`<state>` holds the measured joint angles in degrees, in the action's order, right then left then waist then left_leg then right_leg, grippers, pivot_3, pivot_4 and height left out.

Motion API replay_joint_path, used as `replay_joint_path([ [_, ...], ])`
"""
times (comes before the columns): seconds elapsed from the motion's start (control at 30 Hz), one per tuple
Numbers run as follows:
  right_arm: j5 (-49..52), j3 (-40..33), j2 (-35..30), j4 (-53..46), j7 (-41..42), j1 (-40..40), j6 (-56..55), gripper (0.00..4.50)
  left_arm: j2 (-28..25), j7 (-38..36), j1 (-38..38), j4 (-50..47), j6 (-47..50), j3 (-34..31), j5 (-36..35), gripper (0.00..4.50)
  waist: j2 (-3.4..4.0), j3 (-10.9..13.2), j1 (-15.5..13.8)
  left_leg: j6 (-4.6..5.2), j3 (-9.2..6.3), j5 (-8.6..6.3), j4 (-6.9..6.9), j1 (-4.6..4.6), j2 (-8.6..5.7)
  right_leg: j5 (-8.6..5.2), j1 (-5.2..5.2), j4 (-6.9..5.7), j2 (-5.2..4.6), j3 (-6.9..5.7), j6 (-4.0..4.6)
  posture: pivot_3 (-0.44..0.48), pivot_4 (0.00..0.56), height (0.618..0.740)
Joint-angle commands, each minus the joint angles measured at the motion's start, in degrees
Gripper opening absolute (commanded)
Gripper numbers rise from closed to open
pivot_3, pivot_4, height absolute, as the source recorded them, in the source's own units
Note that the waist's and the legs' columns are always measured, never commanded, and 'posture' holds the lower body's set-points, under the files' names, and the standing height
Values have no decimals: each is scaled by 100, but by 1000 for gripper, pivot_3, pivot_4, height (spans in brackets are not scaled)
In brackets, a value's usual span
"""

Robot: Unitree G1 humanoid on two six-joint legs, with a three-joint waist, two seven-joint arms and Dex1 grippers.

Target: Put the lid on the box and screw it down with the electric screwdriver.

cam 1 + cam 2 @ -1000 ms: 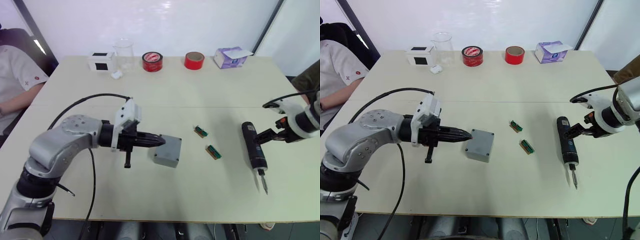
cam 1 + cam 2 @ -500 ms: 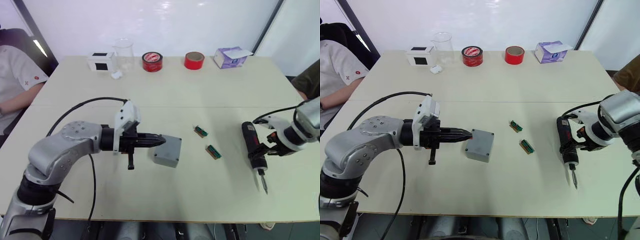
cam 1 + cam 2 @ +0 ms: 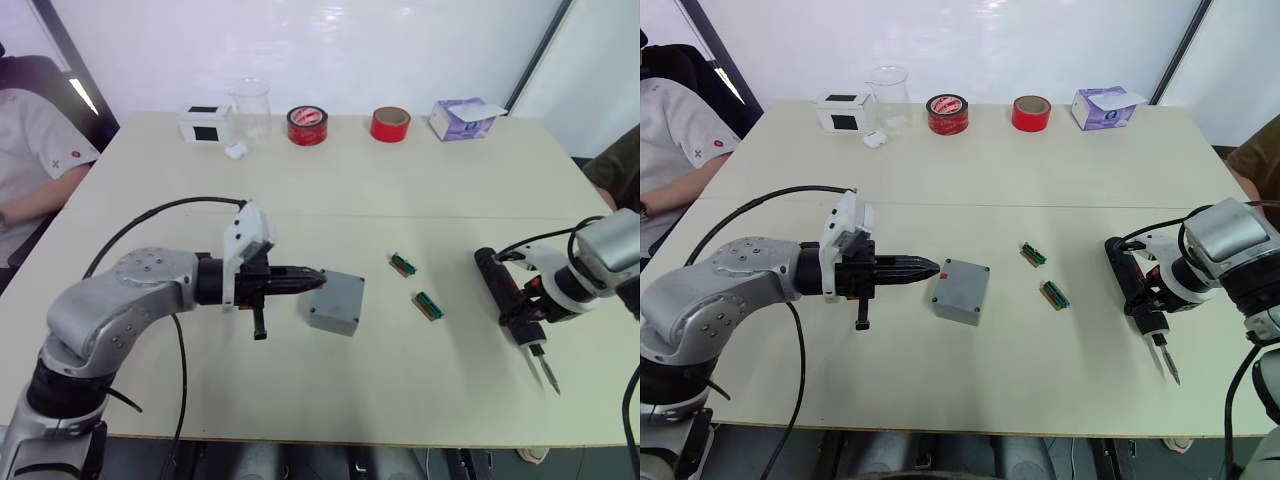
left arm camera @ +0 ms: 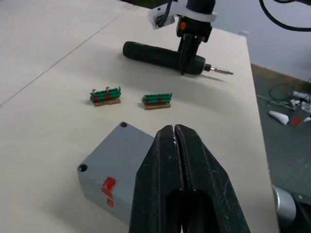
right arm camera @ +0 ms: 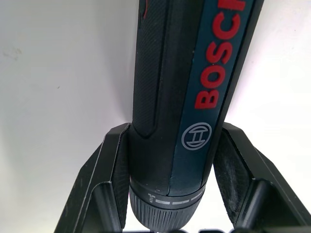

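1. The screwdriver [image 3: 1137, 289] lies near the table's [image 3: 1040, 180] right edge, bit toward the front edge, between the right gripper's [image 5: 171, 187] open fingers.
2. The left gripper [image 4: 175, 145], closed and empty, points at the box [image 3: 960, 291] mid-table.

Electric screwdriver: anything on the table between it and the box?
Yes. Two small green-and-brown pieces lie on the table between the electric screwdriver and the box. The right gripper straddles the screwdriver's bit end; the left gripper is shut at the box's side.
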<state>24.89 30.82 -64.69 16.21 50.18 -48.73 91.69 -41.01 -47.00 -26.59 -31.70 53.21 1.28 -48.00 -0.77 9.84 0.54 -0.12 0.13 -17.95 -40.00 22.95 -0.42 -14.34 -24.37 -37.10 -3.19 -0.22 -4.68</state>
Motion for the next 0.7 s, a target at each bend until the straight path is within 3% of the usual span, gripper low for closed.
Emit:
replay_joint_path([
  [0.03, -67, -118, 187, 106, -175, 327, 15, 1858, -62, 26, 3, -87, -55, -156, -48, 0, -20, -12, -7, 0, -1, 0, 0, -3, 0, 0, 4, 2, 0, 0, 0, 0, 150, 740],
  [0.2, -371, -450, 199, 682, 2, -444, -646, 1858, -148, -187, -54, 336, -188, -93, 124, 0, -32, -19, 26, 0, 2, 0, 0, -32, -5, 0, 36, 8, -2, -1, 1, 0, 150, 740],
  [0.4, -297, -1092, 357, 1057, 478, -1602, -1402, 1858, -223, -568, -165, 909, -443, 114, 451, 0, 60, 32, 51, 3, 53, -2, 10, -41, -3, 2, 2, -15, 7, 30, -3, 0, 150, 740],
  [0.5, -18, -1926, 523, 809, 381, -1798, -1410, 1858, -257, -772, -171, 1089, -564, 262, 633, 0, 63, 34, 27, 3, 54, -2, 19, -38, 18, 1, -7, -13, 35, 33, -1, 0, 150, 740],
  [0.57, 358, -3001, 756, 30, 165, -1380, -1668, 1858, -218, -898, -292, 1263, -650, 436, 794, 0, 61, 34, 3, 3, 54, -2, 35, -36, 20, 0, -13, -10, 38, 38, 1, 0, 150, 740],
  [0.63, 728, -4274, 1340, -1018, -255, -749, -2202, 1858, -120, -1038, -474, 1507, -774, 652, 991, 0, 59, 33, -22, 2, 47, -1, 41, -29, 21, -1, -14, 1, 39, 35, 2, 0, 150, 740],
  [0.7, 1095, -5067, 1906, -2069, -488, -160, -2510, 1858, -30, -1154, -626, 1715, -932, 878, 1232, 0, 56, 31, -32, 2, 46, -1, 37, -19, 19, 0, -15, 2, 36, 35, 0, 0, 150, 740],
])
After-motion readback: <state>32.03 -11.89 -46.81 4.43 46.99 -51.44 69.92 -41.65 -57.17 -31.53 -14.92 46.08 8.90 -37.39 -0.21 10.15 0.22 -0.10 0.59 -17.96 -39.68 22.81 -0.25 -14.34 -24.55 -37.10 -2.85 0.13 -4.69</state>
